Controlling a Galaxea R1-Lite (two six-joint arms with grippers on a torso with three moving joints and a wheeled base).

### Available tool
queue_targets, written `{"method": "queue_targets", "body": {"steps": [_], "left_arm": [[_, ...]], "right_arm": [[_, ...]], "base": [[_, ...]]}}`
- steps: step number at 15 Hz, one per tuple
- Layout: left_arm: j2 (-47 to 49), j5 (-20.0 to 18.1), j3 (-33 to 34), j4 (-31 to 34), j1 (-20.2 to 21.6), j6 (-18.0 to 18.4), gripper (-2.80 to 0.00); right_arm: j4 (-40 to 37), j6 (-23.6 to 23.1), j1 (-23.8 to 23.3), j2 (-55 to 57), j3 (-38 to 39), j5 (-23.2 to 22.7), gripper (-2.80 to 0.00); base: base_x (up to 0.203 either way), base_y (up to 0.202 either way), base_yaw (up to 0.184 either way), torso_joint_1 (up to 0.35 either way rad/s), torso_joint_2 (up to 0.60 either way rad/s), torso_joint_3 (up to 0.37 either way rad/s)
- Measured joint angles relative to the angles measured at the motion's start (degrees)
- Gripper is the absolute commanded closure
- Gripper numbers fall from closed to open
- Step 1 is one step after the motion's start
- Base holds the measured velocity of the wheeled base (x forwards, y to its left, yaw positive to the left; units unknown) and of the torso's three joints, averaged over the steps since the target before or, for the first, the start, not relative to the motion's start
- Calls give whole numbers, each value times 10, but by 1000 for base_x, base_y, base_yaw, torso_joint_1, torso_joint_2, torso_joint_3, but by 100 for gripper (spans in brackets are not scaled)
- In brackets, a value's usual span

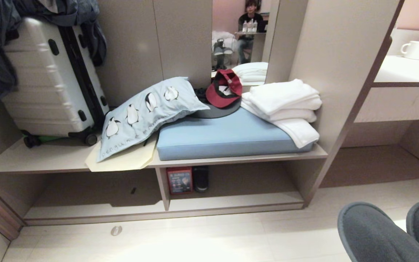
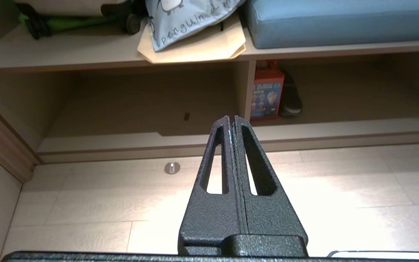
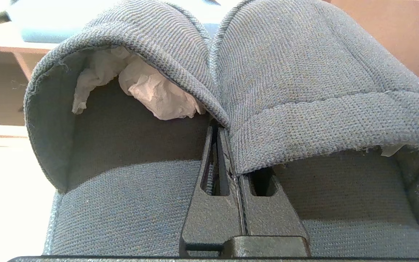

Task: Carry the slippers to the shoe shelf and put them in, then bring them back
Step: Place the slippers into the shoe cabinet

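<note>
The slippers (image 1: 373, 236), grey fabric with rounded toes, hang side by side at the lower right of the head view, over the pale floor. My right gripper (image 3: 219, 129) is shut on the slippers (image 3: 296, 91); it pinches their adjoining inner edges, and crumpled paper shows inside one. The shoe shelf (image 1: 231, 203) is the low cubby with a pale base board under the bench, ahead and to the left of the slippers. My left gripper (image 2: 231, 118) is shut and empty, held above the floor and pointing toward the shoe shelf (image 2: 340, 127).
A red box (image 1: 179, 180) and a small black object (image 1: 200, 178) stand in the cubby beside its divider. On the bench above are a suitcase (image 1: 49, 80), a penguin pillow (image 1: 144, 112), a blue cushion (image 1: 227, 138), a red cap (image 1: 226, 89) and white towels (image 1: 286, 105). A person shows in the mirror (image 1: 247, 32).
</note>
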State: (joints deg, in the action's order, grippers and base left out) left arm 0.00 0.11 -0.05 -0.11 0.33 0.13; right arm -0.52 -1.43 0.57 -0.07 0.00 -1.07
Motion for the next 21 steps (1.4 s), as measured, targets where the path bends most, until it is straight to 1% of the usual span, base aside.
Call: {"method": "queue_targets", "body": {"steps": [21], "left_arm": [[0,0,0,1,0,1,0]], "right_arm": [[0,0,0,0,0,0,0]], "base": [[0,0,0,4,3,-199]]}}
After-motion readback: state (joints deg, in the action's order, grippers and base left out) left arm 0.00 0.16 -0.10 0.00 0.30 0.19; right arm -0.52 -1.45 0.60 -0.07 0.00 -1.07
